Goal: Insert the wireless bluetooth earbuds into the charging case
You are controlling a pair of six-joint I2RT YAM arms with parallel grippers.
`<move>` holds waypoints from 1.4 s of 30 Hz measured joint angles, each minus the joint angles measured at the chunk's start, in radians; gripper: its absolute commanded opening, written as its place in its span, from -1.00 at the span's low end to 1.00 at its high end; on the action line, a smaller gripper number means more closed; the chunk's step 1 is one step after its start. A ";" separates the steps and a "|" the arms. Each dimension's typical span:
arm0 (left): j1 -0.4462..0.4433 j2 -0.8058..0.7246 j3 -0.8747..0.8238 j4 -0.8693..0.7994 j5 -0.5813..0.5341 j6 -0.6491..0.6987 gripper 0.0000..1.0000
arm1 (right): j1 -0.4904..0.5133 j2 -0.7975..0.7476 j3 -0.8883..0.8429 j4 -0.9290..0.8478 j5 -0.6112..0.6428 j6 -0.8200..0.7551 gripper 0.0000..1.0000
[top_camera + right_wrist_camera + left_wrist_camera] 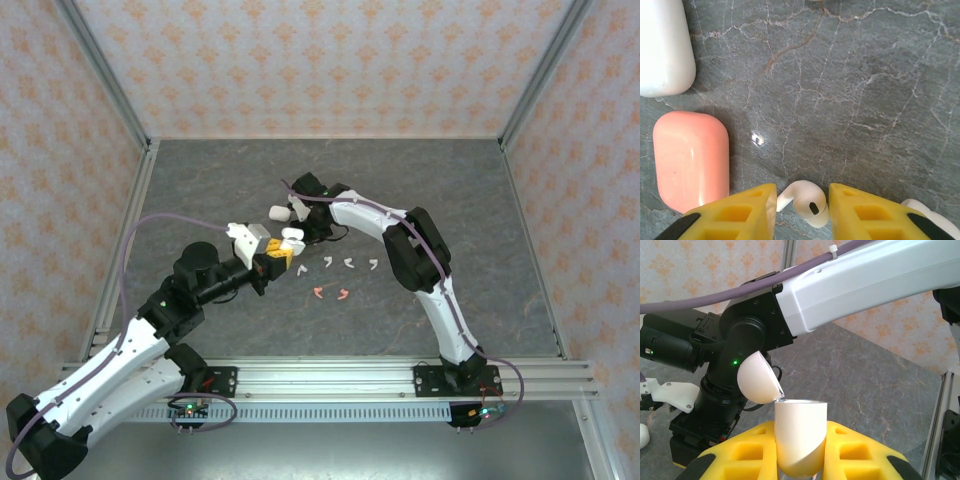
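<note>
Earbud (809,201) | right pincer (802,196) part-open around it | left pincer (801,432) clamping case (800,420)

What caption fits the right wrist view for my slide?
Right end effector straddling a white earbud on the grey table, pink case at left.

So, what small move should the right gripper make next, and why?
Probably close the right gripper fully on the small white plastic earbud. Its yellow fingers flank that earbud on the grey table, and the left gripper holds the white rounded charging case with its lid open.
</note>
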 measured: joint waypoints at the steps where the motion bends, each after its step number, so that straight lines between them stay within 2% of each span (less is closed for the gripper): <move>1: 0.000 0.000 0.000 0.000 0.000 0.000 -1.00 | 0.000 0.000 0.000 0.000 0.000 0.000 -0.39; 17: 0.000 0.002 0.000 0.000 -0.003 0.000 -1.00 | 0.000 0.003 -0.011 0.013 -0.001 -0.001 -0.63; 22: 0.000 0.005 0.000 0.000 -0.003 0.000 -1.00 | 0.000 -0.071 -0.115 0.064 0.021 -0.001 -0.67; 28: 0.000 0.008 0.000 0.003 -0.003 -0.018 -1.00 | -0.009 -0.285 -0.297 0.140 0.069 -0.001 -0.68; 35: 0.000 0.054 0.000 0.047 -0.002 -0.054 -1.00 | -0.064 -0.665 -0.497 0.251 0.153 -0.036 -0.68; 42: 0.000 0.125 0.000 0.160 0.010 -0.107 -1.00 | -0.071 -0.941 -0.633 0.343 0.189 -0.116 -0.68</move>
